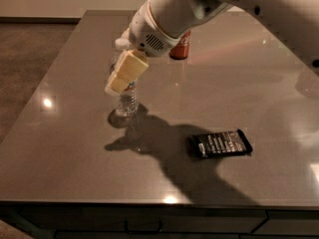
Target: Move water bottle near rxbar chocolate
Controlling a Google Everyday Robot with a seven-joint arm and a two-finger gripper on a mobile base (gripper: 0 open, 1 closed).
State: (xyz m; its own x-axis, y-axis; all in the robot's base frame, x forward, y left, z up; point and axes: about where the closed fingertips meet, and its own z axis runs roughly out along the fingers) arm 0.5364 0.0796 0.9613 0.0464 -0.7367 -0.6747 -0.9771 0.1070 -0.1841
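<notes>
The water bottle [126,102] stands upright on the grey table [70,153] at the left-middle, with its white cap [119,43] just showing beside the arm. My gripper [121,80] hangs from the white arm at the bottle's upper half and covers its label band. The rxbar chocolate [221,143], a flat black wrapper with white lettering, lies on the table to the bottle's right and nearer the front edge, well apart from the bottle.
A red soda can [180,47] stands behind the arm toward the back of the table. The arm casts a dark shadow [164,148] between the bottle and the bar. The table's front edge runs along the bottom, with floor to the left.
</notes>
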